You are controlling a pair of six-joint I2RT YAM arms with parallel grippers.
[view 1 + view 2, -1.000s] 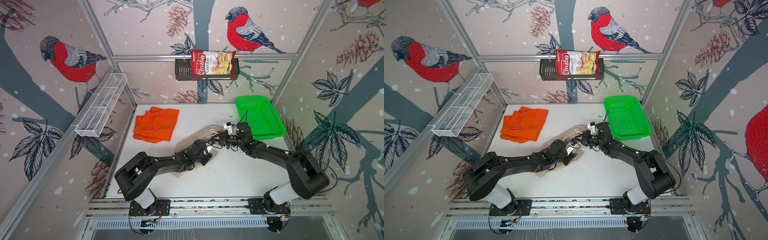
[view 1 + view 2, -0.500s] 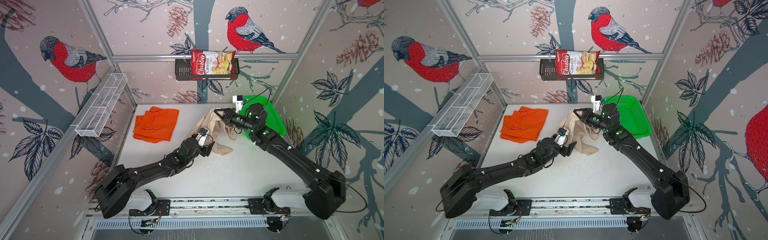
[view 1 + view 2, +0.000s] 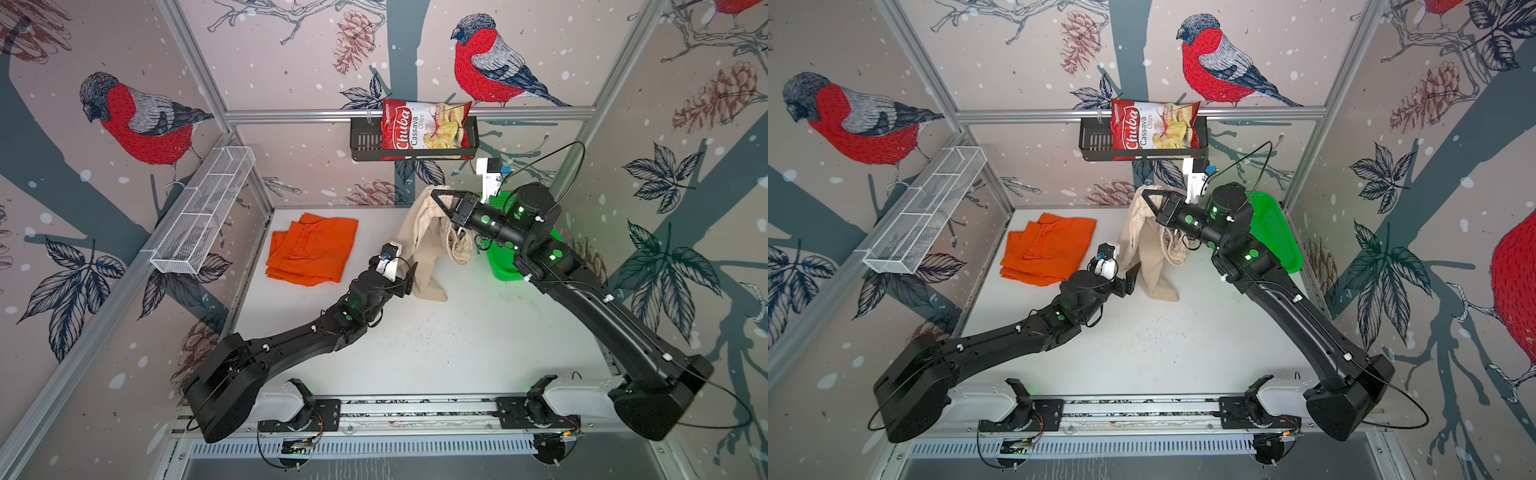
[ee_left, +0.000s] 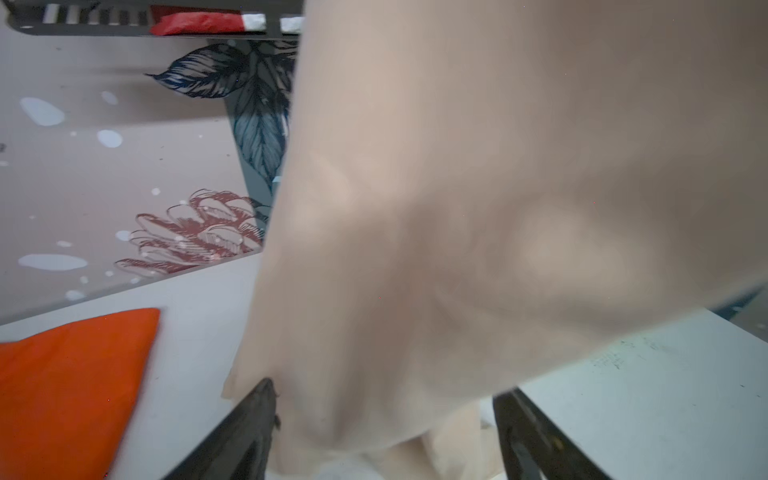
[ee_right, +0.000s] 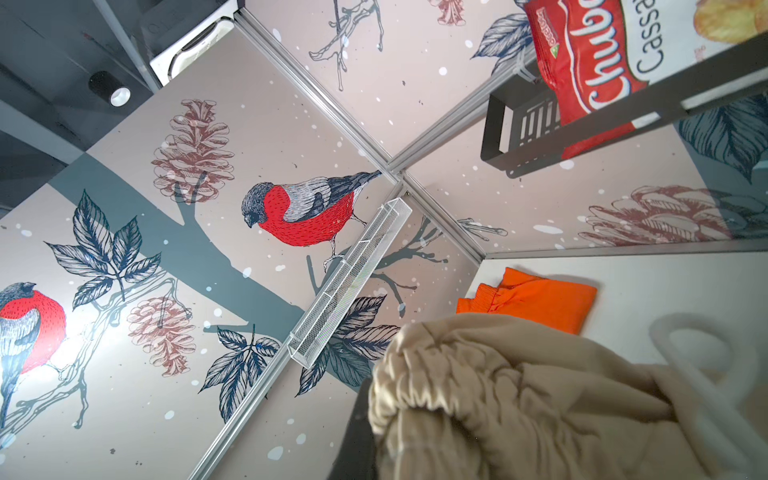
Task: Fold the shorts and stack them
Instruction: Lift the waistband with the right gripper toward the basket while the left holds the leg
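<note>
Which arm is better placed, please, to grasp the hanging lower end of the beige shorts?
Probably left: the left gripper is open close to the dangling beige shorts; the right gripper is shut on their raised waistband.

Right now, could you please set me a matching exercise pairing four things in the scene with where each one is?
1 orange shorts
2 beige shorts
3 Chuba cassava chips bag
4 green mesh basket

A in the black wall rack
B hanging from the right gripper
C lying folded on the table
D partly behind the right arm

Pairs: 1-C, 2-B, 3-A, 4-D
</note>
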